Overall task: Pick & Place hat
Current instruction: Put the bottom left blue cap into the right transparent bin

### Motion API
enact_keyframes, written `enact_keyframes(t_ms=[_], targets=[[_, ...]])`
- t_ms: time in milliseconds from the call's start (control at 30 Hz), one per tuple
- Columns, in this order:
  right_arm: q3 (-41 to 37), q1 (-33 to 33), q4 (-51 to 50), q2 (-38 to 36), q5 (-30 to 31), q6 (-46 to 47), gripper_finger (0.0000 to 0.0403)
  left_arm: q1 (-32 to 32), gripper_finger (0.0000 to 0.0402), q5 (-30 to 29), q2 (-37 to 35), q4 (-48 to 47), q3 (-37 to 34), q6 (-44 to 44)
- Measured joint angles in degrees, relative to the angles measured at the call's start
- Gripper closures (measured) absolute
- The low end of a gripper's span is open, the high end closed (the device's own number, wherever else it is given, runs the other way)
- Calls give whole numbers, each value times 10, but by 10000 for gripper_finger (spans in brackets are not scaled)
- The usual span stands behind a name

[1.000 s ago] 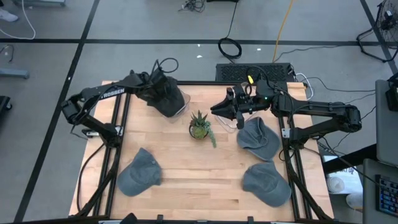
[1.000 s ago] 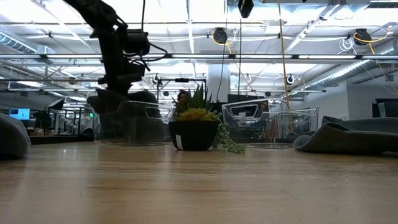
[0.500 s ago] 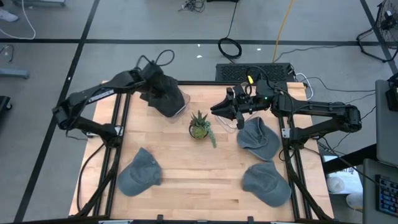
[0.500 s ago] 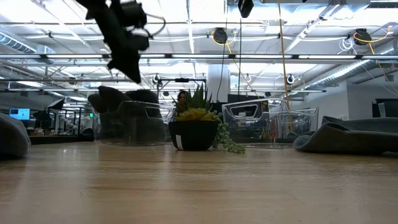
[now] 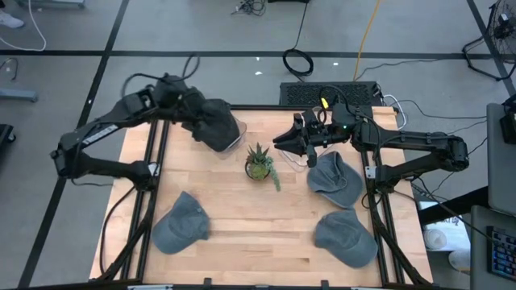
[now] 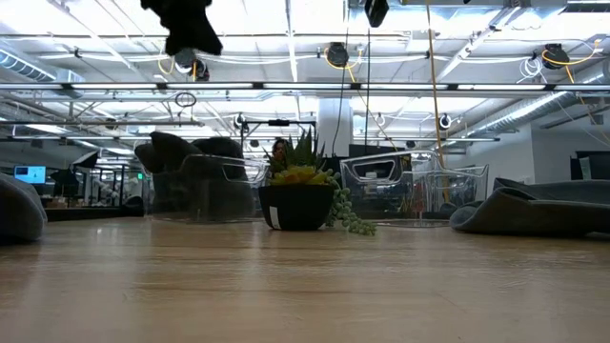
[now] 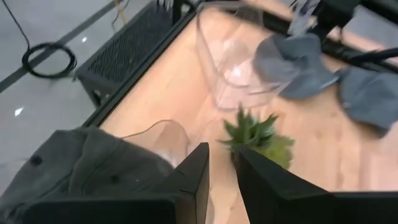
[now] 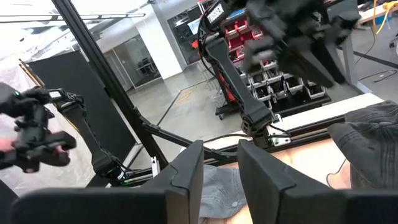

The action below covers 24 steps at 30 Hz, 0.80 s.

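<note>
A dark grey fabric cap [image 5: 216, 125] sits in a clear plastic bin [image 5: 234, 133] near the table's far left corner. The left gripper [image 5: 187, 101] hangs above it, jaws slightly apart around nothing. A small potted green succulent [image 5: 259, 163] stands mid-table. The right gripper [image 5: 282, 142] hovers by the far edge, jaws parted and empty. Three more grey caps lie near the right edge [image 5: 334, 179], near right corner [image 5: 345, 238] and near left corner [image 5: 179, 223].

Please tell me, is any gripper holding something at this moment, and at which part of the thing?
Nothing is held. The left gripper is empty above the dark hat lying in the clear bin. The right gripper hangs empty near the plant.
</note>
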Motion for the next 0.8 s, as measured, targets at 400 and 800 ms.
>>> enact_keyframes(t_ms=[400,800], targets=[[0,1,0,0,0,5,282,-83,315,92,-29,-12,59,-79],[0,1,6,0,-18,26,265,-176,281,196,-29,65,61,-208]])
